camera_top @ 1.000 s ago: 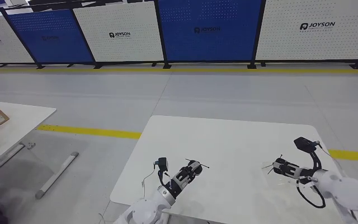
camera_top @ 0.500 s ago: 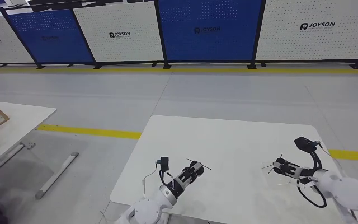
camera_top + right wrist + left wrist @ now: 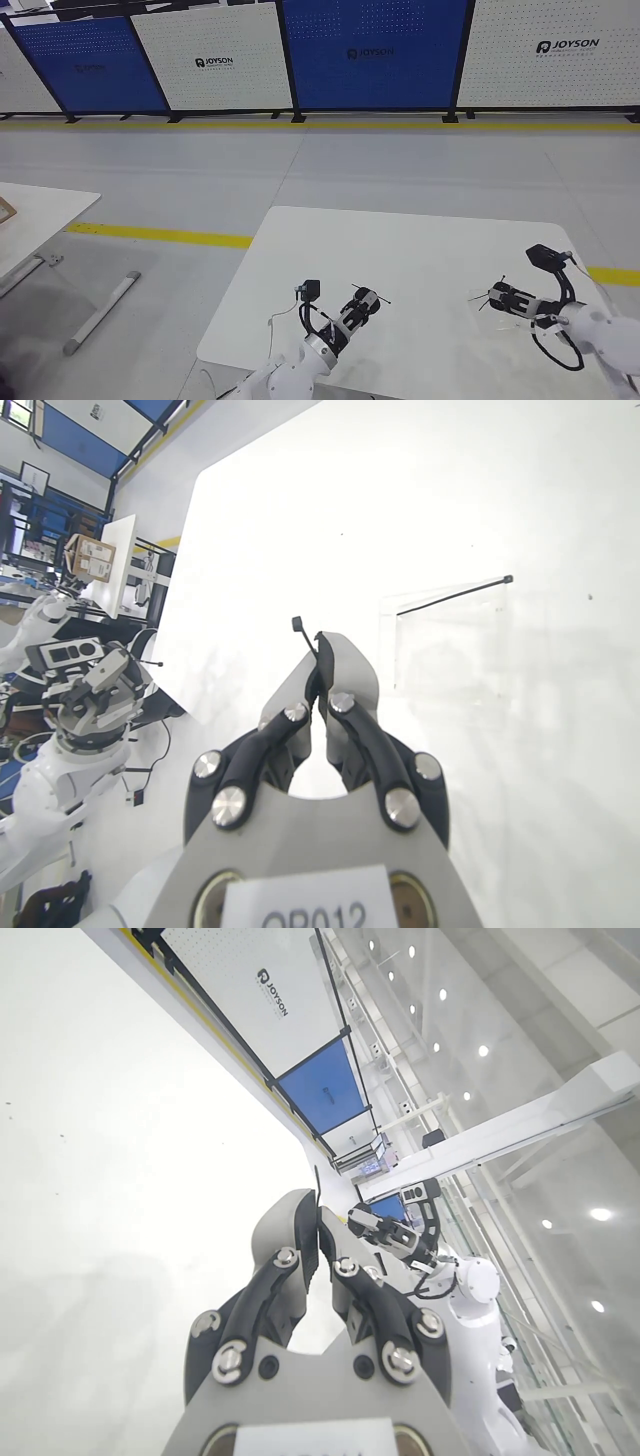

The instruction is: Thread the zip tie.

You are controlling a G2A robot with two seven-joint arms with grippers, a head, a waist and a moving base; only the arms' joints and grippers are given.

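Left fingers [image 3: 285, 1220]: I see them pinched on a thin black zip tie [image 3: 317, 1183].
Right fingers [image 3: 352, 665]: clamping second zip tie [image 3: 296, 623], square head out.

Zip tie [image 3: 317, 1179] in left gripper [image 3: 316, 1203]: held crosswise, long ends poke out both sides of the pinched pads [image 3: 306, 1233]. Second tie [image 3: 303, 631] in right gripper [image 3: 317, 646]: head + short stub show, tail sticks out other side of pads. Top view: both ties too small to tell ends apart.
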